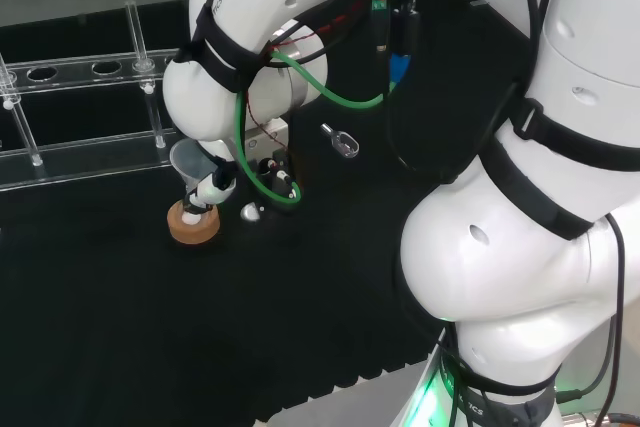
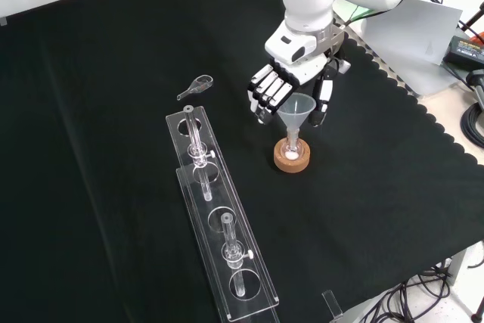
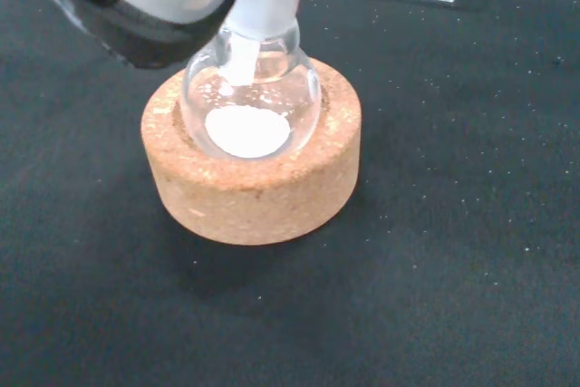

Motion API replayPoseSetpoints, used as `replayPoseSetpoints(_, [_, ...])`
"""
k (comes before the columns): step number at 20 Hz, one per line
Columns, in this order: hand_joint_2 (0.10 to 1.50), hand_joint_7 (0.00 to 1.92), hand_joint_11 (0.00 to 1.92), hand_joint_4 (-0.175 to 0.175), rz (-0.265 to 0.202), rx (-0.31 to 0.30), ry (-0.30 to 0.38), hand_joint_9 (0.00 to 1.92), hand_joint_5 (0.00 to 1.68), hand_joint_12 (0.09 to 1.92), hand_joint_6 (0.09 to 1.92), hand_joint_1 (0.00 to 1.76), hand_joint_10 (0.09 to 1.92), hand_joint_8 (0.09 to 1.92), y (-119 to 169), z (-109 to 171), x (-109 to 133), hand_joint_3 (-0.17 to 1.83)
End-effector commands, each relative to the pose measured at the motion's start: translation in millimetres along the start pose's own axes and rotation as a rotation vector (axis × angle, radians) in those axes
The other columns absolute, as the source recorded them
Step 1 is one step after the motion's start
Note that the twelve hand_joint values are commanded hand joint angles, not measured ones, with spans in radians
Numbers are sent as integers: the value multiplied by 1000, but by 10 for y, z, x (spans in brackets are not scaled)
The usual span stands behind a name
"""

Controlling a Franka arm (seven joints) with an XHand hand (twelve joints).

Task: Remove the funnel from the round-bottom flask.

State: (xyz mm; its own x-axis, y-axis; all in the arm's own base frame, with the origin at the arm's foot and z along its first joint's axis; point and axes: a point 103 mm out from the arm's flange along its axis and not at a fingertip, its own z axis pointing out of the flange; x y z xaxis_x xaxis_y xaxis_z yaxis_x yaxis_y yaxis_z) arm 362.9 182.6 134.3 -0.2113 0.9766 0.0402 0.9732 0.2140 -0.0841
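A clear funnel (image 2: 296,107) stands with its stem in the neck of a small round-bottom flask (image 2: 292,146), which rests on a cork ring (image 2: 292,159). In the wrist view the flask (image 3: 252,88) has white powder at its bottom and sits in the cork ring (image 3: 254,178). The hand (image 2: 286,73) hangs over the funnel from behind. Its fingers (image 2: 265,93) are to the left of the cone and its thumb (image 2: 324,102) to the right, none visibly curled round it. From the head view, the funnel (image 1: 188,158) and ring (image 1: 193,223) sit under the hand (image 1: 214,185).
A long clear rack (image 2: 215,217) with test tubes lies left of the flask in the front view and at the far left in the head view (image 1: 80,72). A small clear scoop (image 2: 198,85) lies beyond the rack. The cloth's scalloped edge runs along the right.
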Motion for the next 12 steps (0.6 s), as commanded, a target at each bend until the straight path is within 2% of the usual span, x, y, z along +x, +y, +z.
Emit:
replayPoseSetpoints(1, [710, 426, 0, -26, -1, -9, -4, 287, 417, 1369, 87, 945, 769, 565, 17, -14, -54, 50])
replayPoseSetpoints(12, [670, 778, 0, -18, -2, -47, -7, 531, 662, 1427, 87, 966, 620, 499, 65, -73, -83, 172])
